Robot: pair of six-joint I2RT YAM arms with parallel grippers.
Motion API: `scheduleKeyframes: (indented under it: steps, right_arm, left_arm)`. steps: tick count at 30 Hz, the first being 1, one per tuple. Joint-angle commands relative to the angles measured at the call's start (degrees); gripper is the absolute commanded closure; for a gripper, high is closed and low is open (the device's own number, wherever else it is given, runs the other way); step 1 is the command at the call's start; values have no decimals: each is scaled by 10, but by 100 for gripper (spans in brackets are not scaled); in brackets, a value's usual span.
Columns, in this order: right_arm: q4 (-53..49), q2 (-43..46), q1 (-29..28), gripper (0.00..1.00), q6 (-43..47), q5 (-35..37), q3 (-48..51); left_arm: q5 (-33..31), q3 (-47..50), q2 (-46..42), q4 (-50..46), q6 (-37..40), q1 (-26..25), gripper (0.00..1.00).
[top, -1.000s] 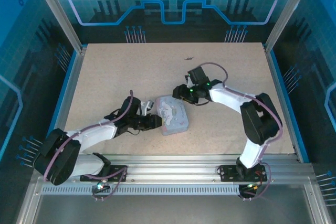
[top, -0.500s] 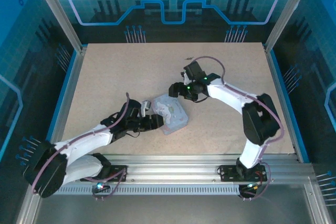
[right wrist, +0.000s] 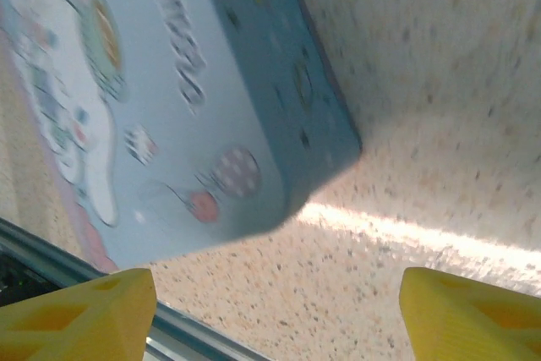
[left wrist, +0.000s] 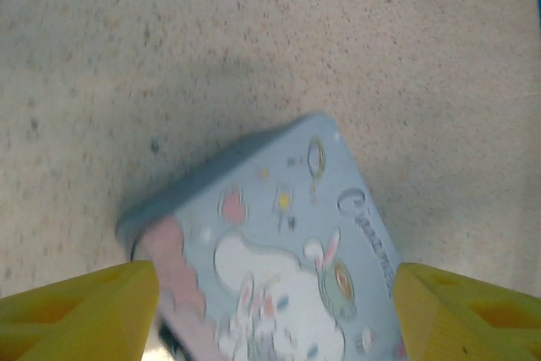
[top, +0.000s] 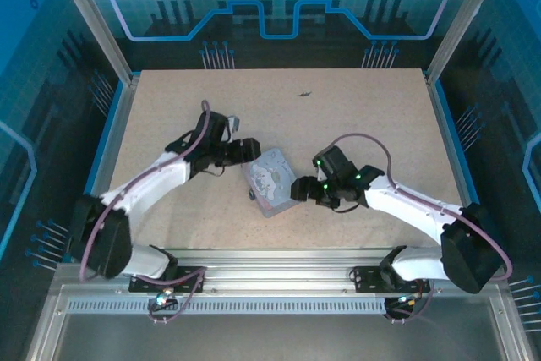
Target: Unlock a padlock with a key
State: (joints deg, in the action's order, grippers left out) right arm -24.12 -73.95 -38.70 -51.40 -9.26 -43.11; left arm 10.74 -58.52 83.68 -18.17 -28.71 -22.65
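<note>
A pale-blue cartoon-printed tin (top: 269, 181) lies flat at the table's middle. My left gripper (top: 246, 151) is at its far left corner, open. In the left wrist view the tin (left wrist: 287, 251) lies between the yellow fingertips (left wrist: 80, 310) of the left gripper (left wrist: 270, 323). My right gripper (top: 301, 189) is at the tin's near right side, open; in the right wrist view the right gripper (right wrist: 275, 319) hangs over bare table just off the tin's corner (right wrist: 254, 166). A tiny dark sliver, likely the key (top: 303, 92), lies far back. A dark speck, perhaps the padlock (top: 251, 195), touches the tin's left edge.
The speckled tabletop (top: 169, 116) is bordered by blue rails and a metal frame. An aluminium rail (top: 279, 264) runs along the near edge in front of the arm bases.
Both grippers opened wider. The left arm swung from the tin's near left side to its far left corner. The right arm moved from the far side to the near right. The tin turned slightly.
</note>
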Motion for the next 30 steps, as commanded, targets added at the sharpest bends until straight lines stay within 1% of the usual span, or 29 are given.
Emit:
scheduleKeyframes:
  steps: [1,3,5,8,12,17,20,25,30]
  right_arm:
    - [66,15,-22,25,-63,-1,20]
    - [100,9,-27,26,-79,-9,32]
    - [131,-5,-26,26,-96,-21,39]
    - [182,-37,-24,29,-110,-50,39]
    - [194,-75,-19,36,-108,-47,14]
    - [186,-115,9,43,-96,-38,-25]
    - [166,-144,28,45,-70,-35,-66]
    - [123,-218,58,48,-9,-49,-164]
    - [84,-288,81,49,34,-64,-245]
  left_arm:
    - [34,-68,82,-51,69,11,26]
    - [50,-104,128,-69,84,13,28]
    - [78,-131,166,-84,94,13,32]
    - [104,-137,185,-87,92,13,36]
    - [110,-99,155,-63,80,13,38]
    - [106,-43,118,-44,70,15,45]
    - [109,0,94,-21,53,22,48]
    - [116,60,58,32,10,22,49]
    - [121,79,58,87,-32,20,51]
